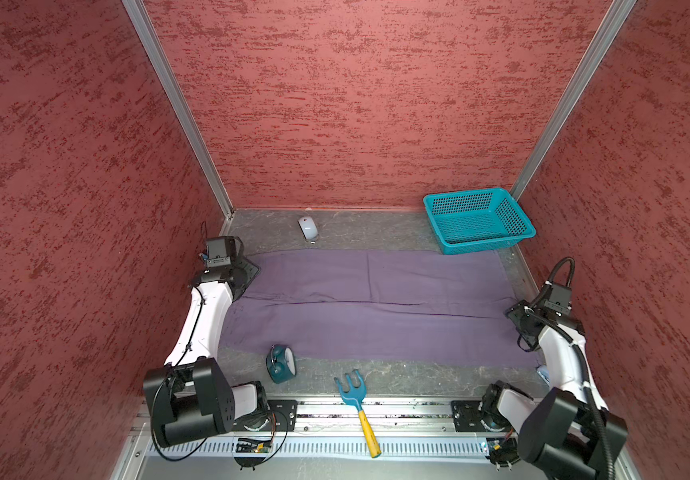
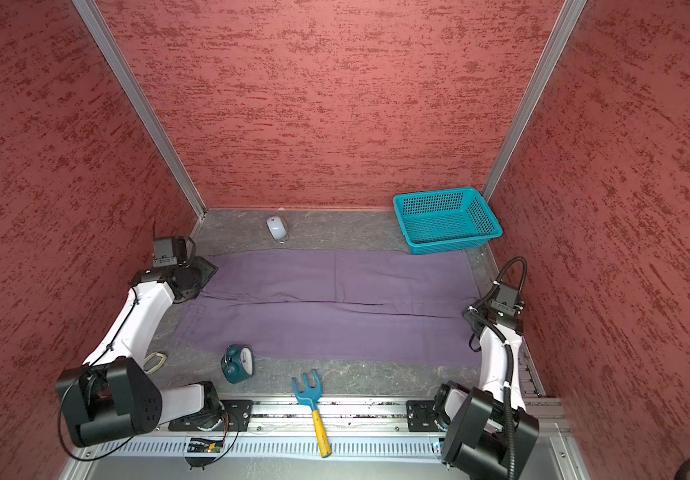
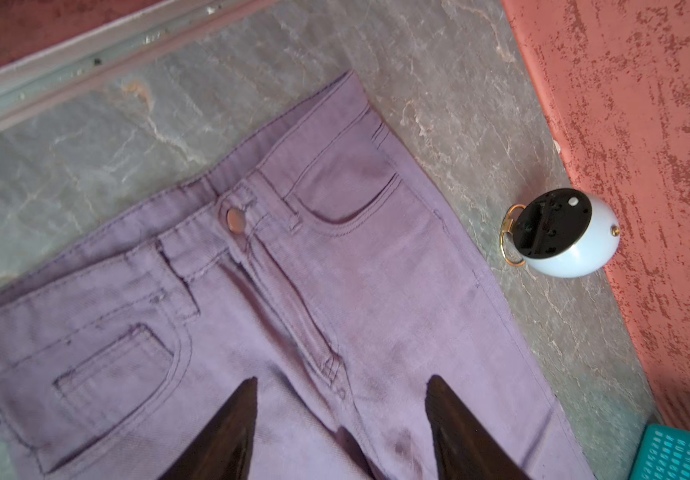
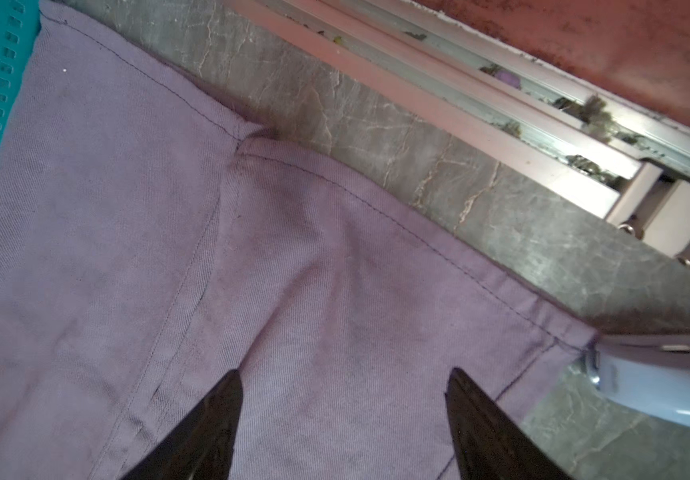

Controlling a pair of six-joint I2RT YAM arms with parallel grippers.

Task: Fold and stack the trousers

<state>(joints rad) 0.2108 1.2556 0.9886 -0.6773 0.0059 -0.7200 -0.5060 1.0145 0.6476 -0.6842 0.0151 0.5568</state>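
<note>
The purple-grey trousers lie flat across the table, waist to the left, leg hems to the right. My left gripper hovers over the waist end. In the left wrist view it is open above the fly, below the button and pockets of the trousers, holding nothing. My right gripper is over the hem end. The right wrist view shows it open above the nearer leg of the trousers, with only flat cloth between its fingers.
A teal basket stands at the back right, touching the far leg. A small white rounded gadget lies by the back wall. A teal alarm clock and a blue rake lie in front. A pale object sits by the hem.
</note>
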